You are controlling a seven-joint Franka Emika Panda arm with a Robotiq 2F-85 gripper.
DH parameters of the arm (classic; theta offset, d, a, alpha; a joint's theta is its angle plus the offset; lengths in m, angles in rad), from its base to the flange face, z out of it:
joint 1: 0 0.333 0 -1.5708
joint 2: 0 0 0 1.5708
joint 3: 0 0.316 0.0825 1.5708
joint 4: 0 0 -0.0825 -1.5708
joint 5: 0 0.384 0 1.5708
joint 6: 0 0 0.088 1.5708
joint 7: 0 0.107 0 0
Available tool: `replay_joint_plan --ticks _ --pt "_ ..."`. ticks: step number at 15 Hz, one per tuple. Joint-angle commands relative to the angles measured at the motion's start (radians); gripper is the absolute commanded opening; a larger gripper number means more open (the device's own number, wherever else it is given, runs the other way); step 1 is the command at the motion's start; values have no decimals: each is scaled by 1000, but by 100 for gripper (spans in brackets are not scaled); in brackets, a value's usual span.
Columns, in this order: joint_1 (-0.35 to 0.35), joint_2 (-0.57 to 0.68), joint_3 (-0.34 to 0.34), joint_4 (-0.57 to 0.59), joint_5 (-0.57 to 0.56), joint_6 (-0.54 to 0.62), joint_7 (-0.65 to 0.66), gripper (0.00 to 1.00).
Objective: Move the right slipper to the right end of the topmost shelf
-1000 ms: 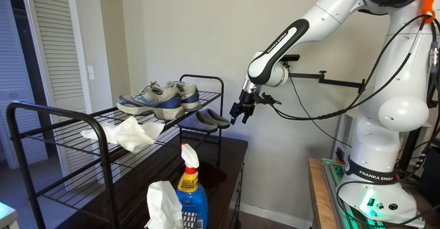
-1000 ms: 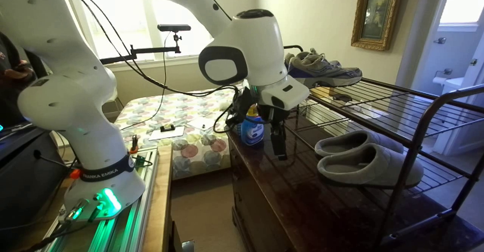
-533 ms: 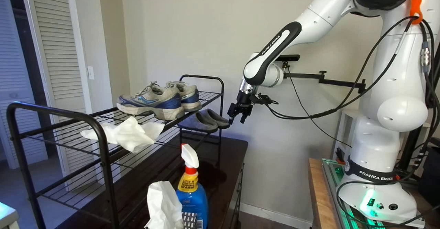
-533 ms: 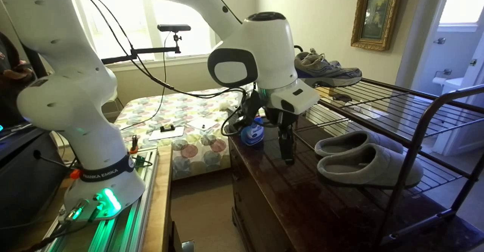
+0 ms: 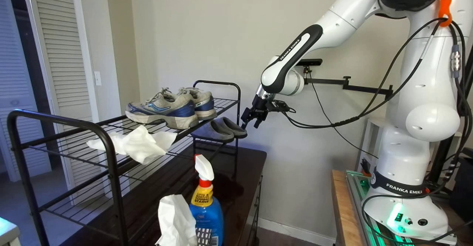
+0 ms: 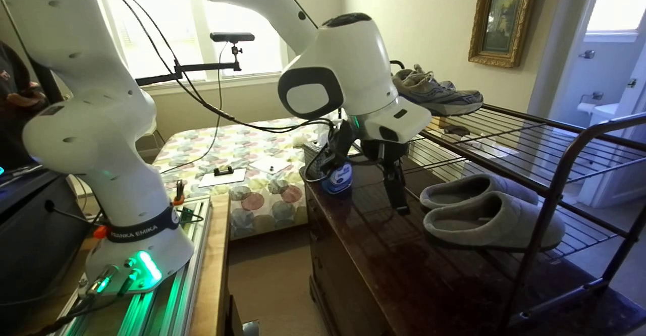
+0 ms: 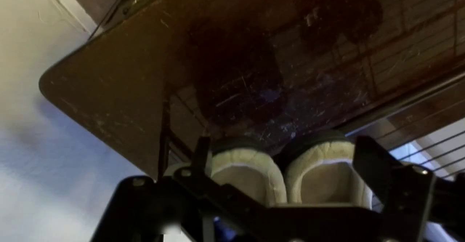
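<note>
In an exterior view, "FRANKA EMIKA" stood on robot arm (image 5: 343, 17), upper right, and base band (image 5: 399, 190), lower right, "TOUGH STAINS" on spray bottle (image 5: 208, 212), lower centre

In an exterior view the rack's end post (image 6: 542, 225) hides a strip of the right slipper (image 6: 494, 227), itself hiding part of the other slipper (image 6: 515, 187). In the wrist view the gripper (image 7: 283, 144) masks both toes. An exterior view crops the spray bottle (image 5: 210, 212) below (I can't make out its fine print); both exterior views crop the robot arm (image 5: 345, 19) above.
</note>
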Motion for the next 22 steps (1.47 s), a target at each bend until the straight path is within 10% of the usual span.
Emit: replay_joint_plan --ticks 1,8,22 --pt "6 41 19 0 114 197 -100 100" --pt "-40 65 62 37 256 261 -463 100" --pt "-34 100 114 112 300 306 -424 100"
